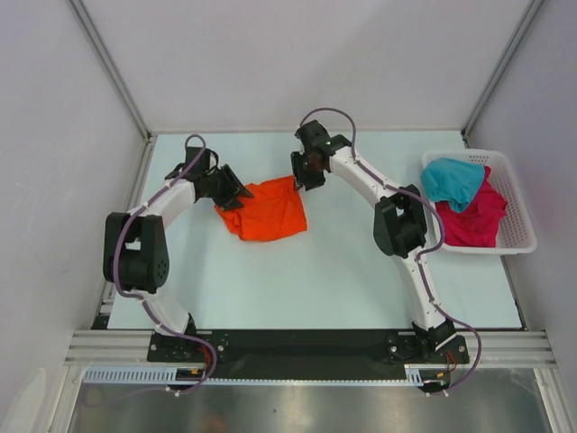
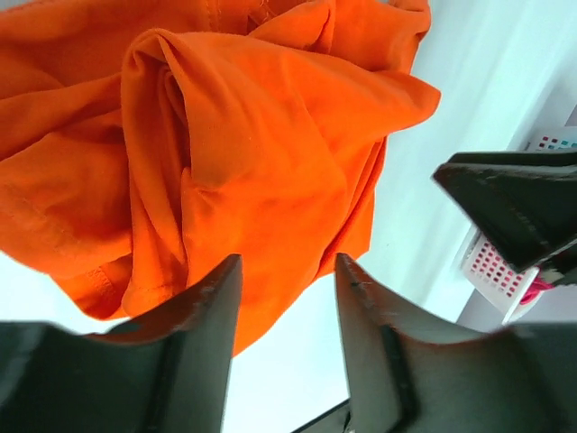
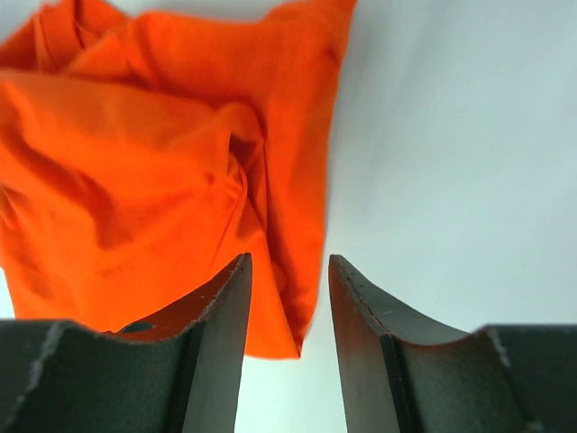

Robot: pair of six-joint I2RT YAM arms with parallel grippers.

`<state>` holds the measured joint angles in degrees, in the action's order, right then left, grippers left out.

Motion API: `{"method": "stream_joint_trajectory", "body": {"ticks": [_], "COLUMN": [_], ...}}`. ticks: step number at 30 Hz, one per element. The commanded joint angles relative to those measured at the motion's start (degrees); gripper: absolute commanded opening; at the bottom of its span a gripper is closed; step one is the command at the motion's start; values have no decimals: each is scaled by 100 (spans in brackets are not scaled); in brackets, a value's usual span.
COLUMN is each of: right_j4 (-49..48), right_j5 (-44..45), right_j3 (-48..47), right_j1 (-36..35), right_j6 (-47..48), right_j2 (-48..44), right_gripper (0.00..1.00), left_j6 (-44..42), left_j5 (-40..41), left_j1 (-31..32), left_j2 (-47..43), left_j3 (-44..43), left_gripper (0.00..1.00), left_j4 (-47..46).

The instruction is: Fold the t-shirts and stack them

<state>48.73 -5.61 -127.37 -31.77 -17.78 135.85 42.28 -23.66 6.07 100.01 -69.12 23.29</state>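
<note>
I see the left gripper (image 1: pixel 236 193) unclenched, its black wedge fingers parted at the rumpled orange t-shirt (image 1: pixel 268 212), a soft creased heap on the pale table (image 1: pixel 343 280). The right gripper (image 1: pixel 301 178) gapes at its far corner, grasping nothing. The teal t-shirt (image 1: pixel 453 179) and magenta t-shirt (image 1: pixel 475 224) lie bunched in the white slotted basket (image 1: pixel 524 236).

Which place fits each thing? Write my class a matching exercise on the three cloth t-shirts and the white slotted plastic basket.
Things:
1. bright orange cloth t-shirt
2. teal cloth t-shirt
3. magenta-pink cloth t-shirt
4. white slotted plastic basket

Places:
A. at the right edge of the table
B. in the basket, on top
C. crumpled on the table, left of centre
D. in the basket, partly underneath another shirt

Pairs: 1-C, 2-B, 3-D, 4-A
</note>
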Motion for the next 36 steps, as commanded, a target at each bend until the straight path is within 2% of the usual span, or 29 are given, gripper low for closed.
{"method": "stream_joint_trajectory", "body": {"ticks": [1, 6, 14, 18, 22, 32, 36], "right_j4": [-144, -469, -443, -452, -688, -988, -1093], "right_j5": [86, 139, 95, 147, 165, 33, 25], "right_j3": [388, 968, 652, 783, 1327, 1715, 1847], "right_j1": [-233, -453, -708, -682, -585, -479, -462], "right_j6": [117, 12, -103, -103, -85, -103, -94], "right_j2": [-743, -1052, -710, -604, -727, -463, -419], "right_gripper": [45, 45, 45, 44, 45, 44, 40], "left_j6": [-168, -133, -97, -36, -62, -159, -203], "left_j5": [265, 160, -200, -183, -130, -7, 37], "left_j1": [-53, 8, 650, 826, 853, 861, 861], "left_j2": [-569, -1008, -887, -799, -798, -948, -974], "left_j3": [39, 477, 997, 1172, 1375, 1638, 1762], "left_gripper": [54, 56, 57, 56, 57, 57, 57], "left_j4": [106, -96, -658, -791, -852, -826, -817]}}
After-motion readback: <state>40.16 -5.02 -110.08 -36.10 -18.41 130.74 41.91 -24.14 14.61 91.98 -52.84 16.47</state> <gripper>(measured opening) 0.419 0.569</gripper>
